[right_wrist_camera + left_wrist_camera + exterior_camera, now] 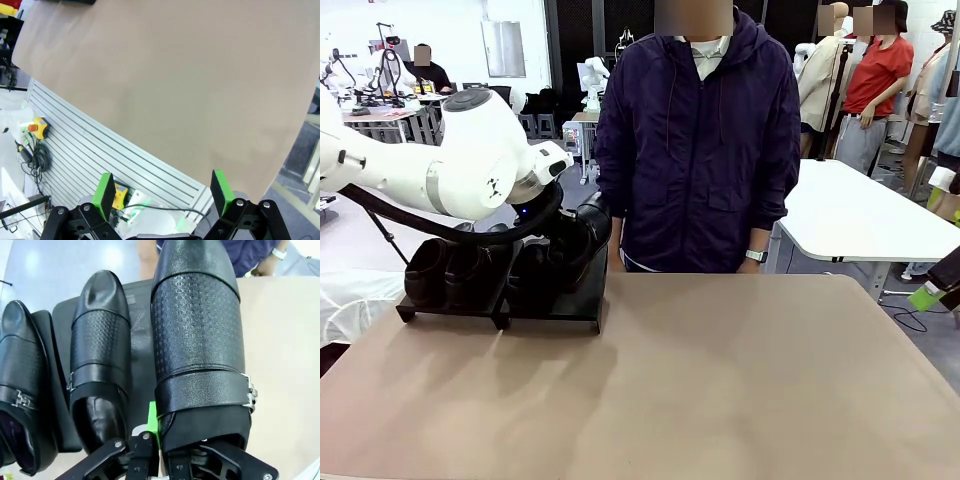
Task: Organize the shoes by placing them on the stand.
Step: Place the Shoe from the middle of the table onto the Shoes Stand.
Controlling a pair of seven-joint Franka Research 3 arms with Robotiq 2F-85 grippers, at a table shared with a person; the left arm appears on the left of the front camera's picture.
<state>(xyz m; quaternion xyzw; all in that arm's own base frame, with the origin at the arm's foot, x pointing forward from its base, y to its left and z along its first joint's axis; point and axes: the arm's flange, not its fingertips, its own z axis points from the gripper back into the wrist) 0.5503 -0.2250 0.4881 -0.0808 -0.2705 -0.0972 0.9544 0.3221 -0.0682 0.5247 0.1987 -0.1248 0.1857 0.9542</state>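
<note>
Left claw [159, 440] clenched on a black textured leather loafer [197, 330] by its heel rim.
That loafer sits over the low matte-black stand [560, 312] at the tan table [720, 380] (far left corner), beside three matching black loafers [470, 270]; the right claw [162, 192] hangs spread wide, holding nothing, near the table's edge.

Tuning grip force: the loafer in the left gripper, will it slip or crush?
The held loafer looks glossy, so possibly slippery, though its embossed texture may help. The upper looks firm, unlikely to crush. The left gripper clamps only its heel edge, so it may pivot.
</note>
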